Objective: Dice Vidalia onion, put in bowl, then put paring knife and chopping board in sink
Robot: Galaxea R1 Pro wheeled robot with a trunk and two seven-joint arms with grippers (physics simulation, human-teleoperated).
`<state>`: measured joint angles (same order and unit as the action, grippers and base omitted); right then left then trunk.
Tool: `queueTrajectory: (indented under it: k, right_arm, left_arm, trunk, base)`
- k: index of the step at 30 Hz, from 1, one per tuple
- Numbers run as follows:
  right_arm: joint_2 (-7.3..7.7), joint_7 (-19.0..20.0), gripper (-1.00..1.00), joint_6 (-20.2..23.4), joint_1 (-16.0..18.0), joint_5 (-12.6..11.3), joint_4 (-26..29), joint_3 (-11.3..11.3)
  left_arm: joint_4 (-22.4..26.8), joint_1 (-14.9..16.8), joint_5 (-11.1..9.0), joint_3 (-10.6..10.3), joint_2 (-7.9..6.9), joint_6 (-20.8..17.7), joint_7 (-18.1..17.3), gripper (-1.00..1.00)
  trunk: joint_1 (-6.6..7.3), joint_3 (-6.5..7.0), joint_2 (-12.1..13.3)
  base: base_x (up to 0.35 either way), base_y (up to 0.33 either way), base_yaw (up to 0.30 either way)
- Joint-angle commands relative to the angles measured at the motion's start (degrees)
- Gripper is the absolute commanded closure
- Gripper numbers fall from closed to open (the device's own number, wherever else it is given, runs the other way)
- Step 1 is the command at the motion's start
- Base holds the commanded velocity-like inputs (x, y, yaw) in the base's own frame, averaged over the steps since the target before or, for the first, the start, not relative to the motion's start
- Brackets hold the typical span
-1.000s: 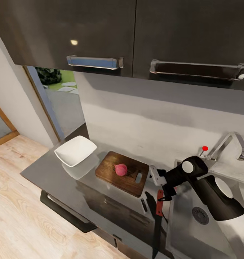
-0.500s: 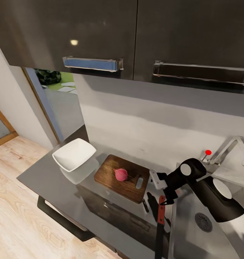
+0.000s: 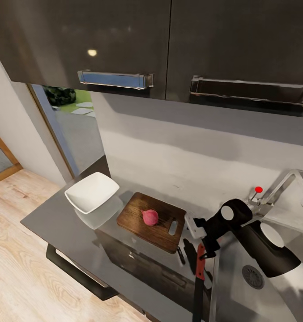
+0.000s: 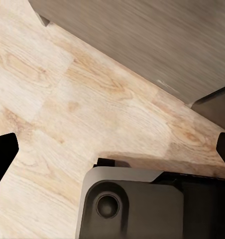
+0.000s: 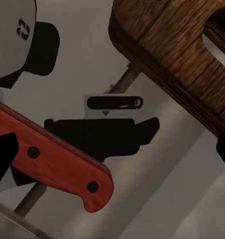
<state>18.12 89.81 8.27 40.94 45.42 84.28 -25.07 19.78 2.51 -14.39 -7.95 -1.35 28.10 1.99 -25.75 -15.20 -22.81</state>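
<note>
Red-handled paring knife [image 3: 199,267] directly under right hand [image 3: 208,250], fingers spread, not gripping.

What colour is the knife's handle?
Red, with dark rivets; the knife handle shows best in the right wrist view.

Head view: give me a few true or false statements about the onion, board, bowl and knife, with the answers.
1. The small pinkish-red round onion lies on the brown wooden chopping board. True.
2. The white squarish bowl holds diced onion. False: it is empty.
3. The red-handled paring knife lies in the bowl. False: its handle is at the right gripper, beside the board.
4. The onion is whole. True.
</note>
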Motion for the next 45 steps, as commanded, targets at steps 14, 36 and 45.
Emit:
queueTrajectory:
  k: [14, 36, 45]
  right_arm:
    - [0.00, 0.19, -1.00, 0.64, 0.07, 0.19, -1.51, -4.21]
    - [0.02, 0.11, -1.00, 0.52, 0.05, 0.19, -4.28, -4.90]
    - [-0.01, 0.11, -1.00, 0.52, 0.05, 0.19, -4.45, -4.90]
  left_arm:
    - [-0.01, 0.04, -0.46, -0.50, -0.06, 0.20, 0.21, -1.00]
    - [-0.01, 0.04, -0.46, -0.57, -0.06, 0.20, 0.21, -1.00]
    - [-0.01, 0.04, -0.46, -0.61, -0.06, 0.20, 0.21, -1.00]
  trunk:
    - [-0.03, -0.10, -0.11]
    - [-0.03, -0.10, -0.11]
    - [-0.03, -0.10, -0.11]
  base:
    - [0.000, 0.000, 0.000]
    - [-0.043, 0.000, 0.000]
    - [-0.006, 0.000, 0.000]
